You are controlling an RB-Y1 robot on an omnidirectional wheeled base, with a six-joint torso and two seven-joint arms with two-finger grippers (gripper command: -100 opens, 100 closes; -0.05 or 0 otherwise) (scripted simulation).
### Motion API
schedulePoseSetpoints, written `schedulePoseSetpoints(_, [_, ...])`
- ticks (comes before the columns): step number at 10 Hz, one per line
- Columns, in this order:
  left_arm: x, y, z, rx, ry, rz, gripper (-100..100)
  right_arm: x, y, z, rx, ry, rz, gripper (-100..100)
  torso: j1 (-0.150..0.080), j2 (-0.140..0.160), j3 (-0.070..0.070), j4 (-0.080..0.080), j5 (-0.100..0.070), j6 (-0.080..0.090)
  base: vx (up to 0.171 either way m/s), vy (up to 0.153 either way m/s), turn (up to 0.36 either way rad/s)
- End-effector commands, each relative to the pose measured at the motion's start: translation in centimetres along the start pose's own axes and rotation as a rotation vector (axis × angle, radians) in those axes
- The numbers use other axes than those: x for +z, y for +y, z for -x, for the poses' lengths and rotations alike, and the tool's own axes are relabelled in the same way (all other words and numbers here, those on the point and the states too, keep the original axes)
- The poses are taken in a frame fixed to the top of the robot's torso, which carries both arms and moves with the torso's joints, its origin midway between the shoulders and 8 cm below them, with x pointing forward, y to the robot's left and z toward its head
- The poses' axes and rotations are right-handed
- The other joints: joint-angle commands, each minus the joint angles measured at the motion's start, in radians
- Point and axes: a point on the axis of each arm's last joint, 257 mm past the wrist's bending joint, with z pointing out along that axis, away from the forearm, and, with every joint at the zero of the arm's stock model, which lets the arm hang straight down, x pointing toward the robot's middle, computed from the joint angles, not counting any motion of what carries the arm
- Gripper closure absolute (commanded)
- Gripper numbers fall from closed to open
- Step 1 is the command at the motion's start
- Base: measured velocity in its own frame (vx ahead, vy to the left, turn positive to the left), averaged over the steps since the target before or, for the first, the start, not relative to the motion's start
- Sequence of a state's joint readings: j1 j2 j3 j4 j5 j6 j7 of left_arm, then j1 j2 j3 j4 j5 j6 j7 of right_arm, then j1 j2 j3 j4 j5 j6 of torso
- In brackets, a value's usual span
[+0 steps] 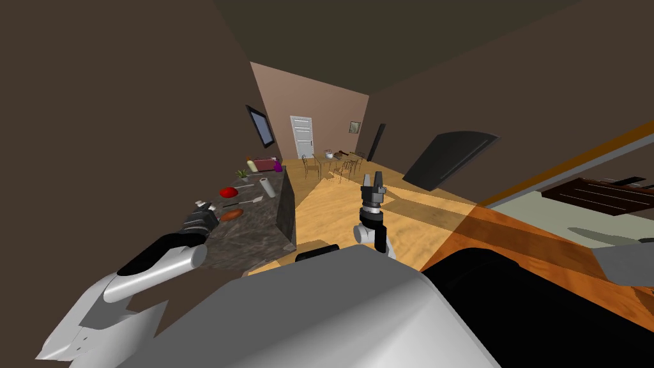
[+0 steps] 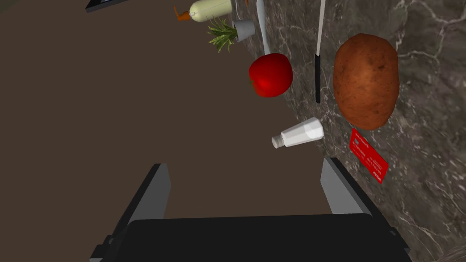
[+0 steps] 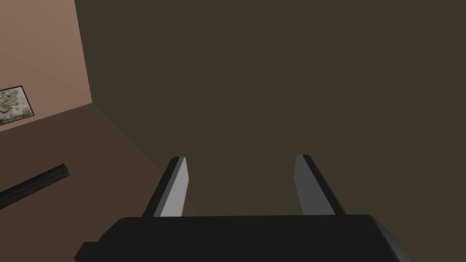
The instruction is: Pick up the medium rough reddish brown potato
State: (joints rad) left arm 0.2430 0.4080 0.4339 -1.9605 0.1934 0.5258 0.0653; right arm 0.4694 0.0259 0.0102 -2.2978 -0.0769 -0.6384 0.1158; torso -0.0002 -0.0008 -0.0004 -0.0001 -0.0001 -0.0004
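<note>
Two grippers in view, both with fingers spread and holding nothing; left gripper [image 2: 244,163] is out over the dark marble countertop [image 2: 428,136], which sits at about 10 o'clock from the chest in the head view; the reddish brown potato [image 2: 366,82] lies on that countertop, rough skin, long side running away from the gripper; it is ahead of the fingers [image 2: 334,182] and off to the countertop side, not between them, not touching; in the head view it sits at about 3 o'clock of the left gripper, close by; a red card [image 2: 368,155] lies flat just beside the potato's near end; a black-handled spatula [image 2: 317,77] lies alongside the potato, wall side, apart from it; a salt shaker [image 2: 298,134] is near the spatula handle; a red apple [image 2: 270,75] sits at 12 o'clock from the potato in the head view; a small potted plant [image 2: 236,31] and a pale bottle [image 2: 210,9] are farther along; a paper towel roll [image 1: 267,187] stands at 2 o'clock from the potato; the right gripper [image 3: 241,158] points upward at 12 o'clock over the wooden floor [image 1: 332,217], well apart from the countertop
</note>
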Motion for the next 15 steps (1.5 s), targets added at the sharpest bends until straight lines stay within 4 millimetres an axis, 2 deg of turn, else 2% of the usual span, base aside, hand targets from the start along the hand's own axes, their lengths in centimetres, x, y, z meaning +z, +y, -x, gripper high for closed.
schedulePoseSetpoints(1, [0.3, 1.4, 0.9, 0.004, -0.018, 0.054, -100, 0.0, 0.0, 0.0, 0.0, 0.0, 0.0, 0, 0.0, 0.0, 0.0, 0.0, 0.0, 0.0, 0.02, -0.011, -0.02])
schedulePoseSetpoints(6, [0.6, 3.7, 2.4, 0.01, -0.047, 0.153, -100, 0.0, 0.0, 0.0, 0.0, 0.0, 0.0, 0, 0.0, -0.001, -0.001, 0.0, 0.0, 0.0, 0.026, -0.009, -0.02])
schedulePoseSetpoints(8, [0.8, 5.5, 3.7, 0.016, -0.071, 0.225, -100, 0.0, 0.0, 0.0, 0.0, 0.0, 0.0, 0, 0.0, -0.001, -0.001, 0.0, 0.0, 0.0, 0.04, -0.004, -0.03])
schedulePoseSetpoints(12, [0.5, 8.0, 4.7, 0.021, -0.091, 0.324, -100, 0.0, 0.0, 0.0, 0.0, 0.0, 0.0, 0, 0.001, -0.003, -0.002, -0.001, 0.0, 0.0, 0.053, -0.002, -0.021])
schedulePoseSetpoints(15, [0.0, 10.8, 5.7, 0.026, -0.112, 0.432, -100, 0.0, 0.0, 0.0, 0.0, 0.0, 0.0, 0, 0.001, -0.003, -0.002, -0.001, 0.0, 0.0, 0.068, 0.006, -0.032])
